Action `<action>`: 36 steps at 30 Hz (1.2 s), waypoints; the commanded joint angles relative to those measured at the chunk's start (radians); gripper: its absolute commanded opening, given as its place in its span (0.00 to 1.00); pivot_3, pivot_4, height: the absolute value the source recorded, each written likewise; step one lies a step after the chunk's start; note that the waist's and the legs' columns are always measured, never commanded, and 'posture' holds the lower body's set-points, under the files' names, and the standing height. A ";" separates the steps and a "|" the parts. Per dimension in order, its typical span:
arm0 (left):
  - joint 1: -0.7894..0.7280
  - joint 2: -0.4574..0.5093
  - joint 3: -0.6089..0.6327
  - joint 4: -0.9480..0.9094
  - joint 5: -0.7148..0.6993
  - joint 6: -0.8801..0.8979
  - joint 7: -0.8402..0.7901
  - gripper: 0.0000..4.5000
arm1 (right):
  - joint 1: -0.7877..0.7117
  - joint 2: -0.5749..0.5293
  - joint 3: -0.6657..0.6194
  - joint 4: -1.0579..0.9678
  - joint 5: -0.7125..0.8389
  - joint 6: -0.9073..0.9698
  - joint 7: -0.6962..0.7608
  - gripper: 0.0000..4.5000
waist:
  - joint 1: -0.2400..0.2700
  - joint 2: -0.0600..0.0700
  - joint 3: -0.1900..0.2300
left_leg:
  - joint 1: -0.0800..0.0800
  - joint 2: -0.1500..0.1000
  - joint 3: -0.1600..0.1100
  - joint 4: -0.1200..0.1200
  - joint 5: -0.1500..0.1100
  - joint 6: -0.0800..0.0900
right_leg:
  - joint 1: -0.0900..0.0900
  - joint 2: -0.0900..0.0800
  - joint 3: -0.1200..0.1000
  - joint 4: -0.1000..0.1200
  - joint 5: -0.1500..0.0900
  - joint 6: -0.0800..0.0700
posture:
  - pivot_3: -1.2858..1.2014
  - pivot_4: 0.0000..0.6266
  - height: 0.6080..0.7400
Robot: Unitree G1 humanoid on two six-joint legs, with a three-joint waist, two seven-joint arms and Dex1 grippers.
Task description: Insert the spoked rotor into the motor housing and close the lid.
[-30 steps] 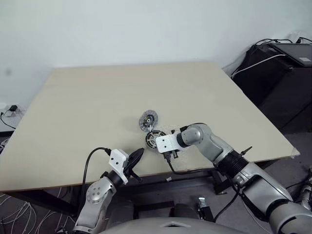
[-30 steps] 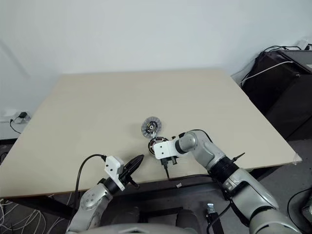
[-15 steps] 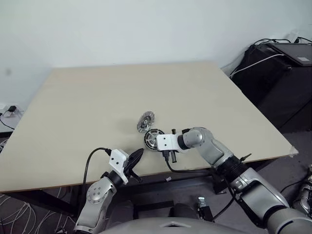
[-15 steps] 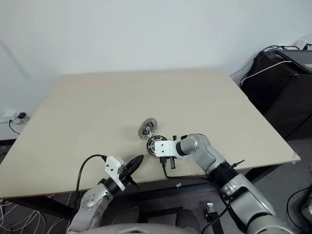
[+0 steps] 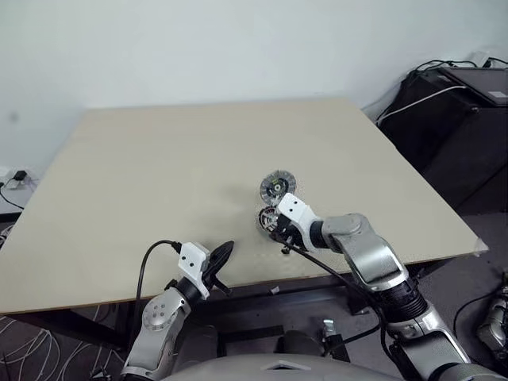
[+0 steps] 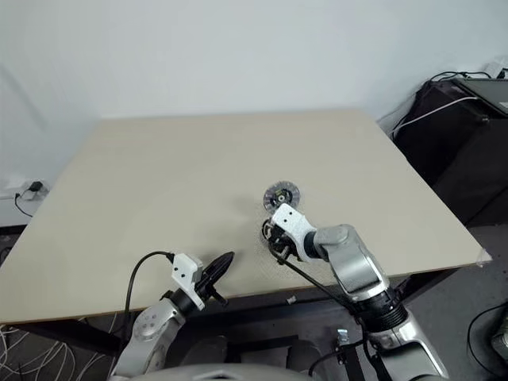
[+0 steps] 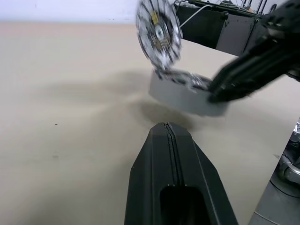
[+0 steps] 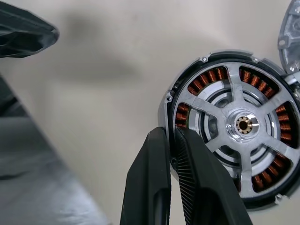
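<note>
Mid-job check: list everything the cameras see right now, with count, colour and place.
table: one, pale beige, under everything
housing: one, dark with copper windings, near the table's front edge
rotor: one, shiny silver, spoked, seated in the housing
lid: one, grey with coloured bits, standing tilted at the housing's far edge
cabinet: one, black, right of the table, with cables on top
floor cables: several, white and black, lower left
left gripper: black fingers shut, empty, over the table's front edge
right gripper: black fingers pinching the housing's rim
</note>
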 commanded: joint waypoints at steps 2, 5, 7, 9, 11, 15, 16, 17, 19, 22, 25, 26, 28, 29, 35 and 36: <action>-0.011 0.001 0.005 -0.011 -0.001 0.010 0.001 0.00 | -0.004 0.038 -0.030 -0.085 0.058 0.089 -0.079 0.00 | 0.000 0.000 0.000 | 0.000 0.000 0.000 0.000 0.000 0.000 | 0.000 0.000 0.000 0.000 0.000 0.000 | 0.52 0.00 1.00; -0.014 0.000 0.012 -0.010 0.004 0.014 0.012 0.00 | 0.003 0.083 -0.036 -0.064 0.082 0.115 -0.146 0.00 | -0.001 0.000 0.000 | 0.000 0.000 0.000 0.000 0.000 0.000 | 0.000 0.000 0.000 0.000 0.000 0.000 | 0.52 0.00 1.00; -0.014 0.000 0.013 -0.011 0.003 0.016 0.015 0.00 | 0.001 0.112 -0.042 -0.042 0.093 0.121 -0.187 0.00 | -0.001 0.000 0.000 | 0.000 0.000 0.000 0.000 0.000 0.000 | 0.000 0.000 0.000 0.000 0.000 0.000 | 0.52 0.00 1.00; -0.009 0.002 0.013 -0.014 0.003 0.017 0.018 0.00 | -0.005 0.150 -0.056 -0.019 0.103 0.125 -0.233 0.00 | -0.001 0.000 0.000 | 0.000 0.000 0.000 0.000 0.000 0.000 | 0.000 0.000 0.000 0.000 0.000 0.000 | 0.52 0.00 1.00; -0.005 0.003 0.013 -0.016 0.002 0.019 0.023 0.00 | -0.015 0.191 -0.067 0.005 0.112 0.122 -0.280 0.00 | -0.002 0.000 0.000 | 0.000 0.000 0.000 0.000 0.000 0.000 | 0.000 0.000 0.000 0.000 0.000 0.000 | 0.52 0.00 1.00; -0.004 0.005 0.011 -0.017 0.002 0.021 0.024 0.00 | -0.044 0.287 -0.087 0.070 0.126 0.116 -0.364 0.00 | -0.005 0.000 0.000 | 0.000 0.000 0.000 0.000 0.000 0.000 | 0.000 0.000 0.000 0.000 0.000 0.000 | 0.52 0.00 1.00; -0.004 0.005 0.010 -0.017 0.002 0.022 0.025 0.00 | -0.049 0.305 -0.090 0.086 0.131 0.115 -0.381 0.00 | -0.007 0.000 0.000 | 0.000 0.000 0.001 0.000 0.000 0.000 | 0.000 0.000 0.000 0.000 0.000 0.000 | 0.52 0.00 1.00; -0.004 0.005 0.010 -0.017 0.002 0.023 0.025 0.00 | -0.056 0.328 -0.094 0.106 0.137 0.111 -0.396 0.08 | -0.008 0.000 0.000 | 0.000 0.001 0.001 0.000 0.000 0.000 | 0.000 0.000 0.000 0.001 0.000 0.000 | 0.52 0.00 1.00; -0.005 0.005 0.009 -0.018 0.003 0.025 0.025 0.00 | -0.070 0.367 -0.099 0.141 0.145 0.104 -0.423 0.21 | -0.011 0.000 0.000 | 0.000 0.001 0.001 -0.001 0.000 0.000 | 0.000 0.000 0.000 0.001 0.000 0.000 | 0.52 0.00 1.00; -0.005 0.005 0.009 -0.020 0.003 0.029 0.027 0.00 | -0.093 0.430 -0.126 0.160 0.173 0.099 -0.455 0.43 | -0.013 0.000 0.000 | 0.001 0.001 0.001 -0.002 0.000 0.000 | 0.000 0.001 0.000 0.001 0.000 0.000 | 0.52 0.00 1.00; -0.005 0.006 0.010 -0.020 0.004 0.033 0.029 0.00 | -0.121 0.442 -0.127 0.145 0.203 0.064 -0.443 0.49 | -0.012 0.000 0.001 | 0.000 0.001 0.001 -0.003 0.000 0.000 | -0.001 0.001 0.000 0.000 0.000 0.000 | 0.52 0.00 1.00; -0.005 0.006 0.010 -0.020 0.004 0.034 0.030 0.00 | -0.127 0.420 -0.102 0.135 0.201 0.029 -0.428 0.49 | -0.012 0.000 0.000 | 0.000 0.001 0.001 -0.003 0.000 0.000 | -0.001 0.001 0.000 0.000 0.000 0.000 | 0.52 0.00 1.00; -0.005 0.006 0.010 -0.020 0.005 0.037 0.031 0.00 | -0.128 0.335 -0.033 0.089 0.189 -0.109 -0.353 0.49 | -0.011 0.000 0.000 | 0.000 0.000 0.001 -0.002 0.000 0.000 | -0.001 0.000 0.000 -0.001 0.000 0.000 | 0.52 0.00 1.00; -0.006 0.006 0.010 -0.020 0.005 0.038 0.032 0.00 | -0.128 0.299 -0.007 0.074 0.185 -0.165 -0.323 0.49 | -0.011 0.000 0.000 | 0.000 0.000 0.001 -0.002 0.000 0.000 | -0.001 0.000 0.000 -0.001 0.000 0.000 | 0.52 0.00 1.00; -0.011 0.004 0.008 -0.015 0.004 0.038 0.033 0.00 | -0.105 -0.087 0.214 0.063 0.023 -0.665 -0.053 0.49 | -0.011 -0.001 0.001 | 0.000 0.000 0.002 -0.003 0.000 0.000 | 0.000 0.000 0.000 -0.003 0.000 0.001 | 0.52 0.00 1.00; -0.012 0.004 0.007 -0.014 0.003 0.039 0.032 0.00 | -0.103 -0.133 0.234 0.072 0.007 -0.714 -0.020 0.49 | -0.011 -0.001 0.001 | 0.000 0.000 0.002 -0.002 0.000 0.000 | 0.000 0.000 0.000 -0.003 0.000 0.001 | 0.52 0.00 1.00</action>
